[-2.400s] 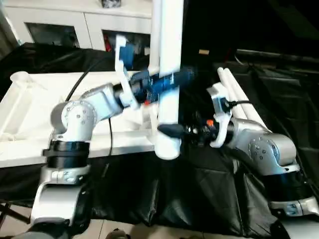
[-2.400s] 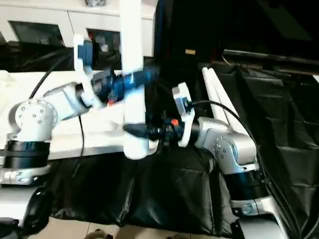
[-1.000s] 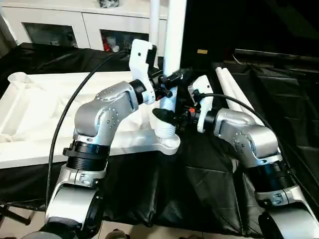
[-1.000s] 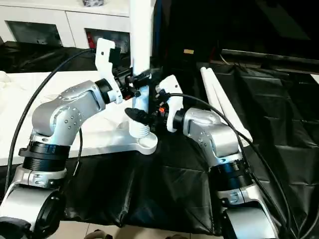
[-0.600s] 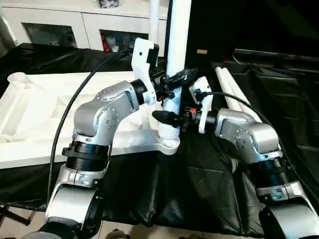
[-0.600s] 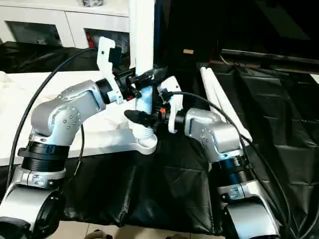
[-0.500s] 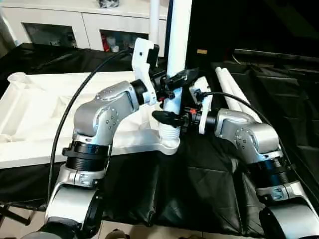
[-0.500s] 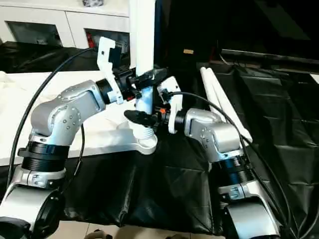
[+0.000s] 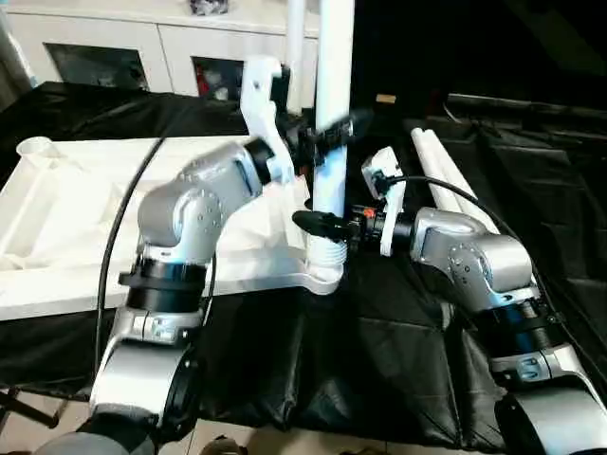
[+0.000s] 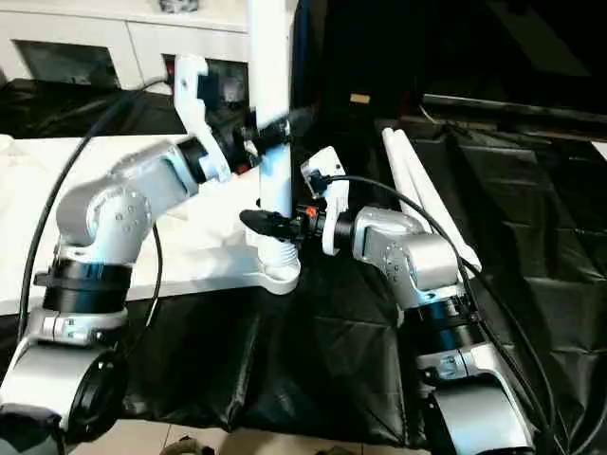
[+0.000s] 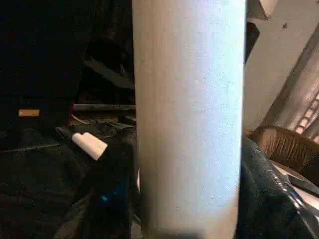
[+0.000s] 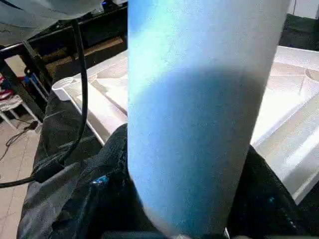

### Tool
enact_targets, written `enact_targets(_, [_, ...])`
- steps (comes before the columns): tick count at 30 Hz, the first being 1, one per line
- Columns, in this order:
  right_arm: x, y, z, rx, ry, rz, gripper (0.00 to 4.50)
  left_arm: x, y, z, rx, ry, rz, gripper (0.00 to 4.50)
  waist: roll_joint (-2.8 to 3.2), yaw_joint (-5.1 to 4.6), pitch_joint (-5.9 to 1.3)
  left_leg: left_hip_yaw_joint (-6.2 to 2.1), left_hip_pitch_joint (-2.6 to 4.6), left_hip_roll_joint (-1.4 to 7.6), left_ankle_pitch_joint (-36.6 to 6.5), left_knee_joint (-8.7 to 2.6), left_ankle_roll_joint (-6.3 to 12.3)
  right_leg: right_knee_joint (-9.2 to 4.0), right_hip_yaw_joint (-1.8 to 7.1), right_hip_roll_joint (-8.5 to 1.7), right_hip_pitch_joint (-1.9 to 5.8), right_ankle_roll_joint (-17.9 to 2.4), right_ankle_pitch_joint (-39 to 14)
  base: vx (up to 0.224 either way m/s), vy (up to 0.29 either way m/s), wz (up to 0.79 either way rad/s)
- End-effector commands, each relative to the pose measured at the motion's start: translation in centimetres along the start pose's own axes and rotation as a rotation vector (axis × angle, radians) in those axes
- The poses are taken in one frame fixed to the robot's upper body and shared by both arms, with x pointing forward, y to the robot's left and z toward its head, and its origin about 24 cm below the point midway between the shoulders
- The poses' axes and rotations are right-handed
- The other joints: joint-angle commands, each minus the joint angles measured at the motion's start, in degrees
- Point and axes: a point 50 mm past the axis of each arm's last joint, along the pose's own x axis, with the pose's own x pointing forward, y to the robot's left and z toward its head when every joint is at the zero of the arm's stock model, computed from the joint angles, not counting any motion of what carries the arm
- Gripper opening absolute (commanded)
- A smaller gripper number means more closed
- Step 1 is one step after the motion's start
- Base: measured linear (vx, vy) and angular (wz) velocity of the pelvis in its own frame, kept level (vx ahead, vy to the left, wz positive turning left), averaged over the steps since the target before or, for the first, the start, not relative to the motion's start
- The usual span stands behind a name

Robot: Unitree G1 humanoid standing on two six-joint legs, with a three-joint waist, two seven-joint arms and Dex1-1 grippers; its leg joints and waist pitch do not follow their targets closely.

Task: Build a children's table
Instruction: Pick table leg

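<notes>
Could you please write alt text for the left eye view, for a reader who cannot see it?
A white table leg stands upright in the near corner socket of an upturned white tabletop, with the left gripper on it higher up and the right gripper near its base. Two spare legs lie on black cloth.

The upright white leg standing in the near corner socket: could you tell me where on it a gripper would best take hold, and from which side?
Grip the upright leg on its smooth round shaft, above the ribbed threaded end entering the corner socket of the tabletop. Come in level from the side, fingers straddling the tube, as the left gripper and right gripper do. The vertical round tube suits that.
</notes>
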Motion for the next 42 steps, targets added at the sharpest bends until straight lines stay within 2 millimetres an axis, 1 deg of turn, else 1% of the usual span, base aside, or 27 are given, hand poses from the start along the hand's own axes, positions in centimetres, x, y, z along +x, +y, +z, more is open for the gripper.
enact_targets(1, [-0.3,0.0,0.9,-0.020,-0.026,0.002,1.91,-0.1,-0.2,0.1,0.015,0.003,-0.016,2.22,-0.16,0.20,-5.09,0.29,0.08,0.29,-3.1,-3.14,1.71,-3.55,3.04,-3.27,4.33,-11.3,-3.9,0.000,0.000,0.00])
enact_targets(3, [-0.3,0.1,0.9,-0.037,-0.024,0.004,1.91,-0.1,-0.5,0.0,0.020,0.008,-0.038,2.28,-0.17,0.19,-5.09,0.33,0.11,0.28,-3.2,-3.12,1.66,-3.54,3.04,-3.26,4.30,-11.4,-4.1,0.000,0.000,0.00])
enact_targets(5, [-0.3,0.1,1.0,-0.051,-0.021,0.001,1.91,-0.1,-0.6,-0.1,0.024,0.007,-0.049,1.95,-0.19,0.15,-5.02,0.33,0.14,0.31,-3.6,-3.16,1.63,-3.66,3.04,-3.25,4.27,-11.3,-4.7,0.000,0.000,0.00])
enact_targets(6, [-0.3,0.0,1.0,-0.048,-0.020,-0.002,2.47,-0.1,-0.6,0.0,0.031,0.008,-0.055,1.91,-0.20,0.15,-4.99,0.34,0.17,0.27,-3.9,-3.18,1.54,-3.73,3.04,-3.24,4.28,-11.0,-5.4,0.000,0.000,0.00])
enact_targets(7, [-0.3,0.0,1.1,-0.038,-0.021,-0.001,2.61,-0.1,-0.6,0.1,0.040,0.008,-0.054,1.98,-0.19,0.18,-4.99,0.36,0.18,0.29,-4.0,-3.19,1.47,-3.77,3.06,-3.28,4.24,-11.0,-5.8,0.000,0.000,0.00])
enact_targets(8, [-0.4,0.0,1.1,-0.034,-0.019,0.006,2.61,-0.1,-0.6,0.1,0.047,0.012,-0.060,1.98,-0.28,0.15,-4.98,0.34,0.14,0.28,-4.0,-3.20,1.44,-3.81,3.04,-3.24,4.27,-10.7,-6.1,0.000,0.000,0.00])
enact_targets(9, [-0.5,0.0,1.2,-0.037,-0.014,0.012,2.67,-0.1,-0.6,0.2,0.057,0.014,-0.067,1.85,-0.22,0.21,-5.01,0.32,0.22,0.32,-4.0,-3.21,1.45,-3.78,3.04,-3.27,4.23,-10.7,-6.1,0.000,0.000,0.00])
enact_targets(10, [-0.5,0.0,1.2,-0.037,-0.014,0.012,2.81,-0.1,-0.6,0.2,0.057,0.014,-0.067,1.82,-0.19,0.16,-4.99,0.31,0.15,0.32,-4.0,-3.21,1.43,-3.75,3.05,-3.25,4.27,-10.5,-6.0,0.000,0.000,0.00])
enact_targets(11, [-0.5,-0.1,1.2,-0.047,-0.002,0.010,2.95,-0.1,-0.6,0.2,0.062,0.019,-0.075,1.82,-0.26,0.17,-5.01,0.33,0.20,0.33,-3.9,-3.19,1.42,-3.74,3.05,-3.23,4.22,-10.5,-5.9,0.000,0.000,0.00])
enact_targets(13, [-0.7,-0.3,1.2,-0.057,0.019,0.003,3.06,-0.1,-0.7,0.2,0.066,0.022,-0.090,1.83,-0.24,0.19,-5.05,0.35,0.16,0.27,-3.4,-3.14,1.49,-3.66,3.06,-3.23,4.28,-10.7,-5.3,0.000,0.000,0.00])
enact_targets(18, [-1.1,-0.4,1.0,-0.048,0.068,0.040,3.06,-0.2,-1.2,0.3,0.079,0.039,-0.148,1.82,-0.39,0.21,-5.04,0.38,0.09,0.27,-3.0,-3.07,2.04,-3.55,3.07,-3.22,4.31,-11.1,-4.5,0.000,0.000,0.00])
enact_targets(23, [-1.1,-0.4,0.8,-0.034,0.082,0.062,3.06,-0.2,-1.8,0.1,0.076,0.044,-0.188,1.82,-0.46,0.19,-5.03,0.40,0.09,0.34,-3.3,-3.08,2.04,-3.52,3.06,-3.30,4.29,-11.5,-4.9,0.000,0.000,0.00])
enact_targets(27, [-0.9,-0.2,0.6,-0.025,0.093,0.083,3.06,-0.1,-2.0,0.1,0.074,0.045,-0.197,1.82,-0.43,0.19,-4.99,0.41,0.11,0.35,-3.5,-3.07,1.81,-3.64,3.06,-3.28,4.26,-11.3,-5.8,0.000,0.000,0.00])
enact_targets(28, [-0.9,-0.2,0.6,-0.024,0.095,0.085,3.06,-0.1,-2.0,0.1,0.074,0.045,-0.200,1.82,-0.60,0.19,-4.95,0.42,0.11,0.32,-3.7,-3.09,1.84,-3.67,3.05,-3.27,4.25,-11.1,-6.3,0.000,0.000,0.00])
enact_targets(34, [-0.8,-0.3,0.6,-0.017,0.095,0.086,3.06,-0.1,-2.2,0.0,0.073,0.052,-0.221,1.82,-0.53,0.21,-5.03,0.36,0.06,0.33,-3.1,-3.06,1.82,-3.62,3.03,-3.27,4.25,-10.8,-6.1,0.000,0.000,0.00])
enact_targets(35, [-0.8,-0.4,0.6,-0.016,0.093,0.085,2.78,-0.2,-2.3,0.0,0.072,0.053,-0.223,1.82,-0.51,0.19,-5.04,0.38,0.08,0.33,-3.1,-3.05,1.83,-3.58,3.04,-3.26,4.23,-11.0,-5.8,0.000,0.000,0.00])
enact_targets(36, [-0.8,-0.4,0.7,-0.015,0.091,0.085,2.71,-0.2,-2.3,0.0,0.074,0.055,-0.228,1.82,-0.45,0.21,-5.07,0.37,0.03,0.30,-2.9,-3.02,1.88,-3.52,3.04,-3.27,4.29,-11.1,-5.4,0.000,0.000,0.00])
enact_targets(38, [-0.8,-0.4,0.7,-0.016,0.088,0.086,2.71,-0.2,-2.4,0.0,0.074,0.057,-0.232,1.82,-0.45,0.18,-5.05,0.36,0.03,0.32,-3.0,-3.04,1.94,-3.52,3.03,-3.24,4.28,-11.1,-5.3,0.000,0.000,0.00])
enact_targets(40, [-0.8,-0.4,0.8,-0.016,0.083,0.085,2.39,-0.2,-2.4,0.0,0.072,0.060,-0.237,1.82,-0.44,0.18,-5.04,0.39,0.10,0.31,-3.1,-3.03,1.93,-3.56,3.05,-3.24,4.24,-11.1,-5.4,0.000,0.000,0.00])
enact_targets(41, [-0.8,-0.4,0.8,-0.017,0.080,0.086,2.30,-0.2,-2.5,-0.1,0.071,0.063,-0.242,1.82,-0.46,0.18,-5.05,0.38,0.07,0.32,-3.0,-3.04,1.89,-3.54,3.03,-3.24,4.27,-11.1,-5.4,0.000,0.000,0.00])
enact_targets(42, [-0.8,-0.4,0.8,-0.017,0.078,0.087,2.28,-0.2,-2.5,-0.1,0.072,0.065,-0.245,1.82,-0.34,0.20,-5.06,0.35,0.08,0.33,-3.0,-3.04,1.85,-3.51,3.02,-3.26,4.26,-11.2,-5.4,0.000,0.000,0.00])
